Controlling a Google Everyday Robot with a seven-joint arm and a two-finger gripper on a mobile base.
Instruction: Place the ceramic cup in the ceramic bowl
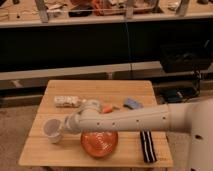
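White ceramic cup (51, 131) is held just off the wooden surface (125, 90) near its front left corner, just left of the ceramic bowl (99, 143) and not in it; claw (63, 126) sits at the cup's right rim, drawn shut, apparently pinching the wall. Grasp looks made; carry right and release over the bowl remain. No brand or writing legible on cup, bowl, pale packet (67, 101) or dark striped item (146, 146).

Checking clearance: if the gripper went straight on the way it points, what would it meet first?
The ceramic cup: the gripper points left across the table and seems shut on its rim.
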